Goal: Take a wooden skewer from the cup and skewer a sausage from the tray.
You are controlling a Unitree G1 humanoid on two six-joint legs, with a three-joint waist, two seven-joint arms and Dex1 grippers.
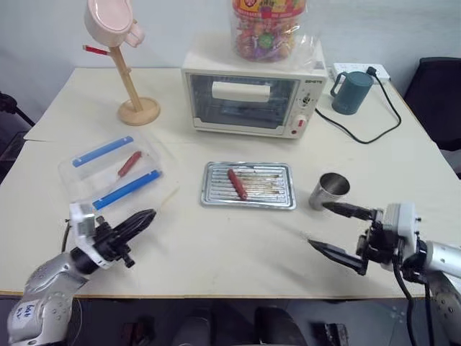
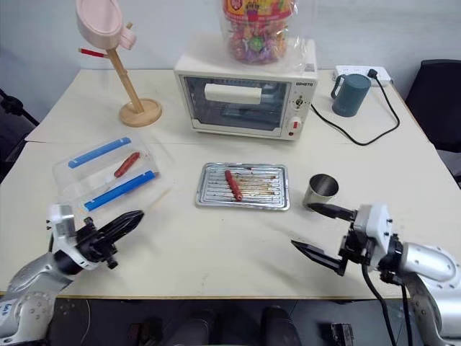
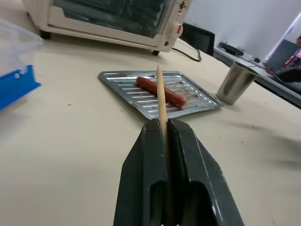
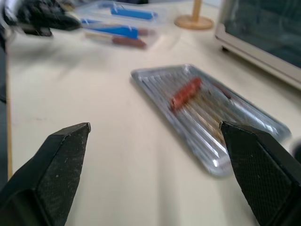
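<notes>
Each forearm is cased in silver-grey metal with a white block at the wrist. Black tapered fingers are fitted to the left gripper [image 1: 144, 218] and the right gripper [image 1: 333, 228]; black cables are looped behind the right one.

1. Oven [image 1: 252, 94] – I see a small dark brand word at the top of its control panel, too small for me to read.
2. Sweet jar [image 1: 268, 27] on the oven – a red and yellow label with print I can't make out.
3. My left arm [image 1: 32, 311] – blue handwritten marks on the grey shell, not legible.
</notes>
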